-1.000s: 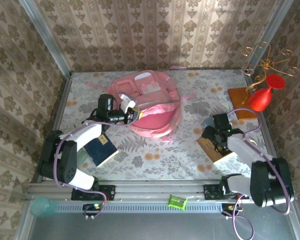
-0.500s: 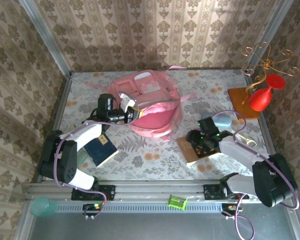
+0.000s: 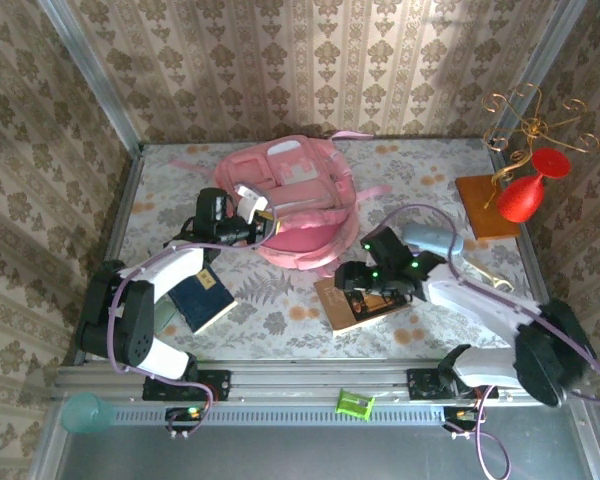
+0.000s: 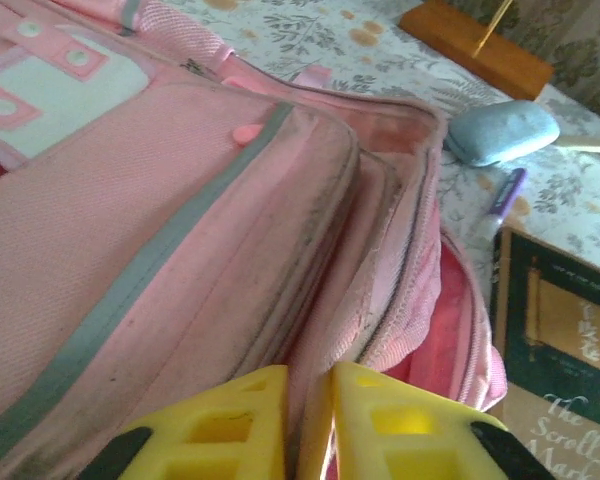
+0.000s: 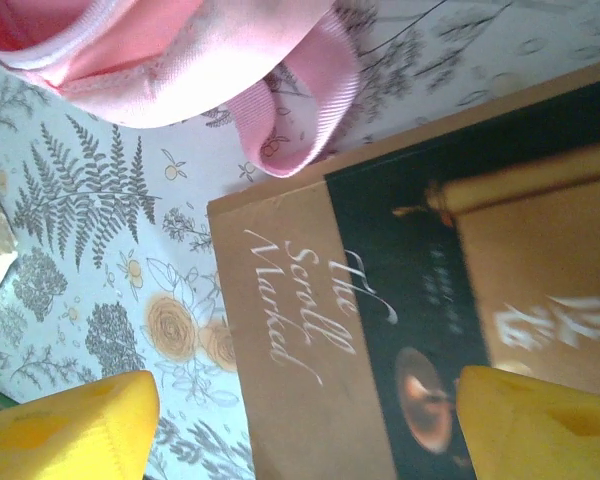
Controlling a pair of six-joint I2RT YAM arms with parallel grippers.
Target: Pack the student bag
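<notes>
Moved since the earlier frame: right fingers (image 5: 70,425) and book (image 3: 342,308), both shifted leftward over the counter (image 3: 430,180), now just short of the bag (image 3: 300,190). We log the right fingers spread wide, one over the book's cover, one off its edge; contact we cannot tell. Book flat, a bag strap (image 5: 300,105) just beyond the fingers. Left fingers (image 4: 230,425) unmoved, nearly pressed together, pinching the bag's open rim; the bag stretches ahead of them. Blue case (image 4: 502,130) farther ahead.
</notes>
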